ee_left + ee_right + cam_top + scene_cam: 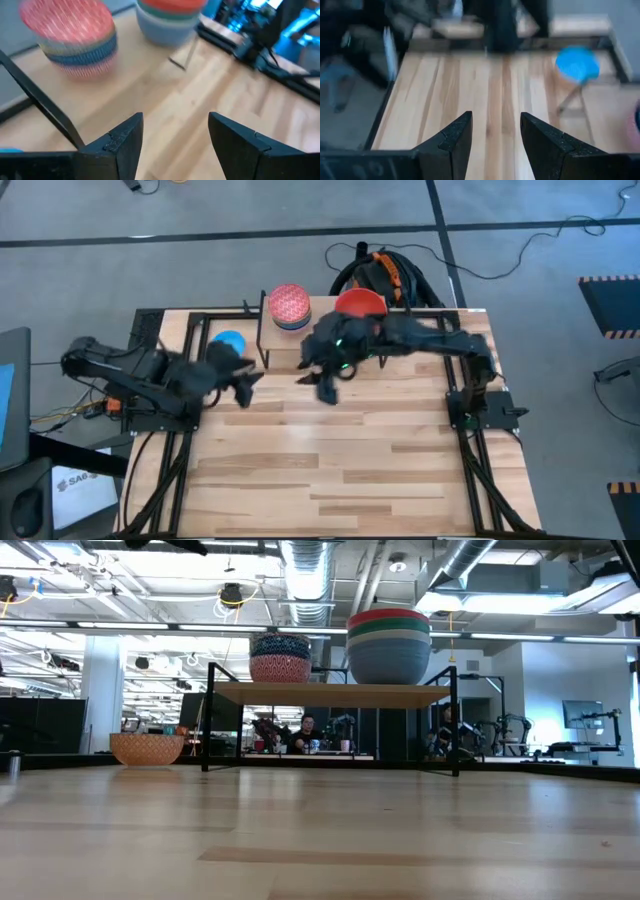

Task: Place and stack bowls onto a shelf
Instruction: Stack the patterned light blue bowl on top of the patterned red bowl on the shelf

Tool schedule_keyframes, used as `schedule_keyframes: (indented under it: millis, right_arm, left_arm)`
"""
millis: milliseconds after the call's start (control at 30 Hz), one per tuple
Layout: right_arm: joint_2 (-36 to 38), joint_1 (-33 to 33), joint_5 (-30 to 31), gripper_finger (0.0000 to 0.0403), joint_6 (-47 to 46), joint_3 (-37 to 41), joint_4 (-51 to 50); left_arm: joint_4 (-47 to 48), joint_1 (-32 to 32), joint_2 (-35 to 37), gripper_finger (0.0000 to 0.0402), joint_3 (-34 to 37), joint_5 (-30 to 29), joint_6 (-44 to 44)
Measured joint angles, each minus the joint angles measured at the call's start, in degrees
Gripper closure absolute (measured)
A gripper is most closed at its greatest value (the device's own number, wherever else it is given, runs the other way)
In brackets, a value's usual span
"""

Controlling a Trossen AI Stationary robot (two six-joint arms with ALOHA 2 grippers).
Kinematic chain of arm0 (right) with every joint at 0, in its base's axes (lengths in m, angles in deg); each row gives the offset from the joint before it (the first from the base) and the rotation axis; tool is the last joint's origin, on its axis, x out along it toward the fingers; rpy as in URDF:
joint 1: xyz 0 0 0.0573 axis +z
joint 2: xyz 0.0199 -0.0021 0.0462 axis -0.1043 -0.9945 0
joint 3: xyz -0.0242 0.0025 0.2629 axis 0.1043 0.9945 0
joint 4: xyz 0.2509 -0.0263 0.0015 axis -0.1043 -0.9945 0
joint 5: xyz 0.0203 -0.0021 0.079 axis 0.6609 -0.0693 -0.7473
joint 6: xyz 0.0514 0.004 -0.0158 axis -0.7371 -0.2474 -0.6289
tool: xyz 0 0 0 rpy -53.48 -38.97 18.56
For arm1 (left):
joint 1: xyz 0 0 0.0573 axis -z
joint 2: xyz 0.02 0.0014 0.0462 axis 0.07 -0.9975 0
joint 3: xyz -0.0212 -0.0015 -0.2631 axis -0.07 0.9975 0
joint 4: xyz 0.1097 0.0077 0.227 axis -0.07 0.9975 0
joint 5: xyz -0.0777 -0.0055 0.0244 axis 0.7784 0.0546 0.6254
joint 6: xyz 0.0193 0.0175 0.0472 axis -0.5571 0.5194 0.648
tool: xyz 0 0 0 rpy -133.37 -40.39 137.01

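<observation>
While both end effectors, left (243,385) and right (322,383), gape empty beside the shelf (335,694), an arm's swing could topple its bowl stacks (388,646).

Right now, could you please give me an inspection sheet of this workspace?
Surface: light-wood table, mostly bare.
Job's things: shelf carries two bowl stacks, patterned stack and red-topped stack; one bowl with a blue inside sits on the table beside the shelf.
Clutter: nothing seen.
Grippers: left gripper open and empty, near the shelf; right gripper open and empty, in front of the shelf.
Cables: black and orange bundle behind the table.
Surroundings: grey floor, workshop room with people far off.
</observation>
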Motion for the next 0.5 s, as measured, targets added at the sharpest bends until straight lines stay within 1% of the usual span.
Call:
schedule_keyframes:
  millis: [33, 100, 167, 267, 300, 333, 400, 500]
  right_arm:
    - [-0.6, 1.0, 1.6, 0.021, -1.0, -0.1, 1.5]
    - [-1.8, 2.6, 5.1, 0.021, -3.2, 0.1, -0.5]
    - [-3.4, 4.2, 9.2, 0.021, -5.9, 0.0, 1.1]
    - [-5.0, 5.9, 14.4, 0.021, -10.4, 0.1, -2.5]
    - [-5.5, 6.4, 15.1, 0.021, -12.5, -0.1, -1.3]
    - [-5.9, 6.6, 15.8, 0.021, -14.5, 0.0, -2.3]
    - [-7.4, 7.0, 16.2, 0.021, -16.7, 0.1, -5.7]
    - [-9.8, 7.6, 16.1, 0.021, -19.5, 0.1, -5.6]
  left_arm:
    - [0.0, 2.0, 1.0, 0.0193, 1.5, -0.5, -1.2]
    - [0.0, 5.9, 2.8, 0.0193, 4.7, -1.8, -3.4]
    - [0.0, 9.5, 4.7, 0.0193, 7.7, -3.3, -5.3]
    - [-0.2, 13.8, 7.2, 0.0193, 10.9, -4.9, -7.1]
    - [-0.2, 14.9, 7.9, 0.0193, 11.6, -5.4, -7.0]
    - [0.1, 15.7, 8.5, 0.0193, 12.0, -5.8, -6.7]
    - [-0.2, 16.8, 9.4, 0.0193, 12.1, -5.9, -5.4]
    - [-1.9, 17.4, 10.6, 0.0193, 12.1, -5.9, -2.9]
